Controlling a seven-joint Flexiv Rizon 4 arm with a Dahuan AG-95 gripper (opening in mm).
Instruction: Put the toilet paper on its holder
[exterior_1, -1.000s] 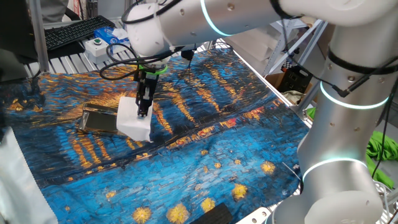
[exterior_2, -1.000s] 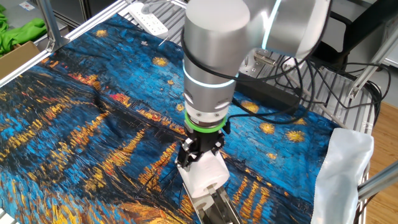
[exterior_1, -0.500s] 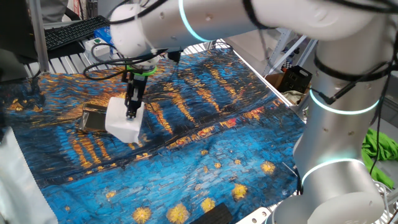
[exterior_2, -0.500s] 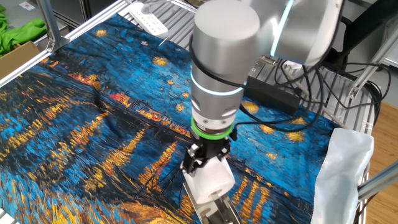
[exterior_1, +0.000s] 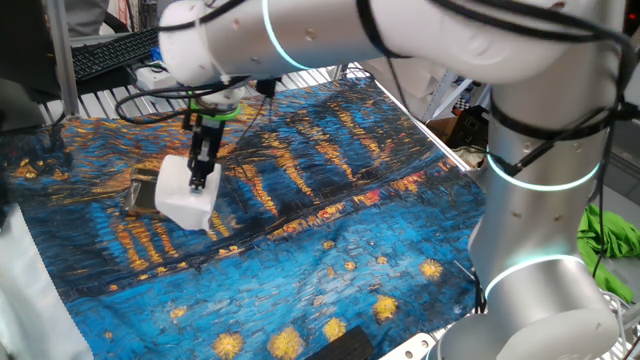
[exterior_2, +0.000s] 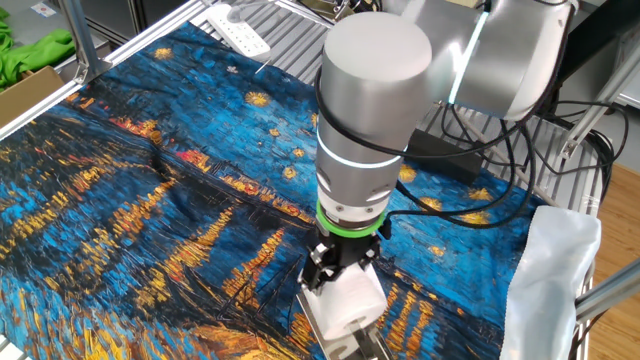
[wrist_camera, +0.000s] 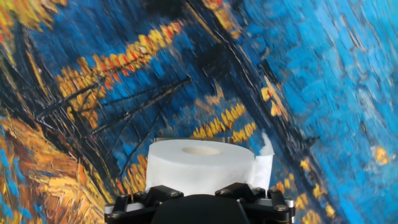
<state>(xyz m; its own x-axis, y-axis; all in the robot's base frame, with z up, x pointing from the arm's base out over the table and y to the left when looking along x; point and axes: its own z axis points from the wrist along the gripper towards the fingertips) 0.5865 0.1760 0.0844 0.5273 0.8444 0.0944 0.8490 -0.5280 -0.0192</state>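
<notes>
The pincer (exterior_1: 203, 172) points straight down over the bench and has hold of the toilet paper (exterior_1: 184, 201), its two dark fingers (exterior_2: 326, 273) spread wide to clamp the plump white roll from opposite sides. In one fixed view the roll hangs at the end of the fingers in front of the holder (exterior_1: 143, 195), a flat shiny metal piece lying on the painted cloth (exterior_1: 330, 210) that covers the bench; only the left part of the holder shows past the roll, so whether the roll touches it I cannot tell. In the other fixed view the roll (exterior_2: 347, 301) sits under the green ring of the wrist with its hollow core facing partly toward the camera, and a narrow strip of the holder (exterior_2: 352, 345) shows just below it at the bottom edge of the picture. The hand view looks along the fingers at the top of the roll (wrist_camera: 198, 163), where the round core opening is plain to see and a loose sheet end stands up at the right side; a thin edge of metal shows just behind the roll there. The cloth (wrist_camera: 124, 74) is printed in swirling blue and orange. A keyboard (exterior_1: 110, 55) lies at the far left edge of the bench, and a white power strip (exterior_2: 238, 30) rests beyond the cloth in the other fixed view.
</notes>
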